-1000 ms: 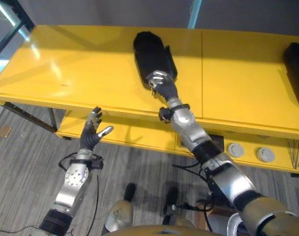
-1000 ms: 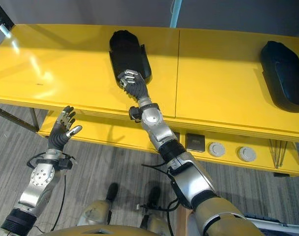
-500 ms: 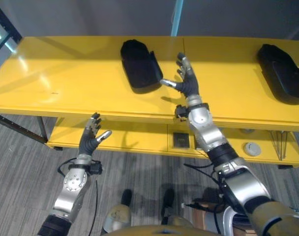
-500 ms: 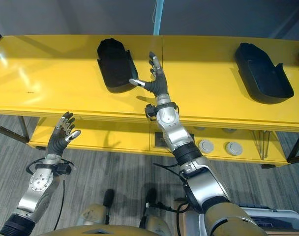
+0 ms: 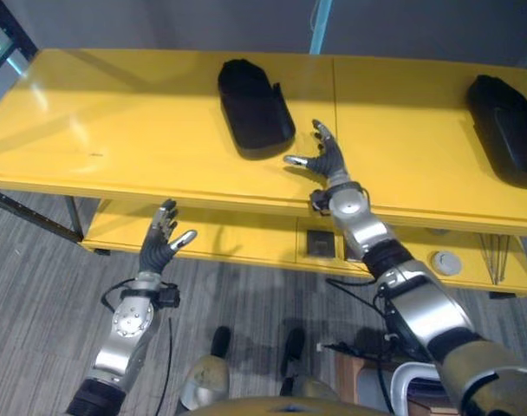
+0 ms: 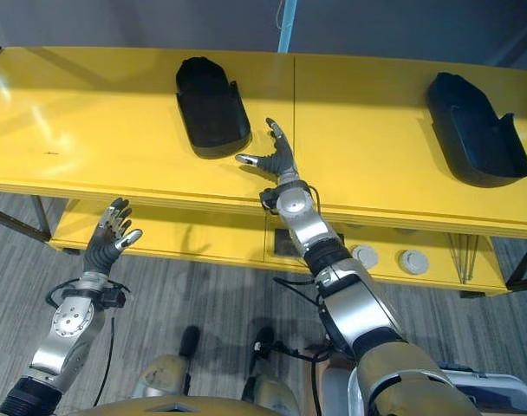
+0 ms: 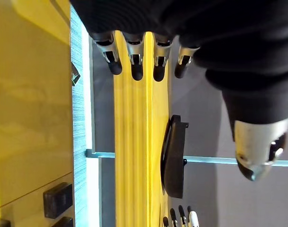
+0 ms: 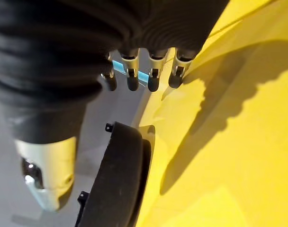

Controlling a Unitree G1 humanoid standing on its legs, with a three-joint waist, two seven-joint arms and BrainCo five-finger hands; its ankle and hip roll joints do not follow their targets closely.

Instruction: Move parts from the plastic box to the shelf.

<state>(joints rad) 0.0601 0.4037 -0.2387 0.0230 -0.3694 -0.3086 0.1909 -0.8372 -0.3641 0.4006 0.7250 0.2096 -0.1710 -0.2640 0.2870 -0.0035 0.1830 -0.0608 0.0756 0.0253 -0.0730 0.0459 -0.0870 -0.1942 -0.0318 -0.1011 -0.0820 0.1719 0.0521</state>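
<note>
Relation: While our right hand (image 5: 322, 159) hovers over the yellow shelf (image 5: 125, 130), the black part (image 5: 253, 107) lies just beside it toward our left, long axis running away from us.
Right hand: fingers spread, released, holding nothing.
Left hand (image 5: 162, 240): relaxed, empty, low before the shelf's front edge, farther off.
Materials: we see a smooth dark moulded shell on glossy painted metal; a second part (image 6: 468, 128) sits well right.

You will find no readable words, labels or numbers here (the yellow shelf (image 5: 142, 130) and the black parts (image 5: 255, 108) carry no legible print).
</note>
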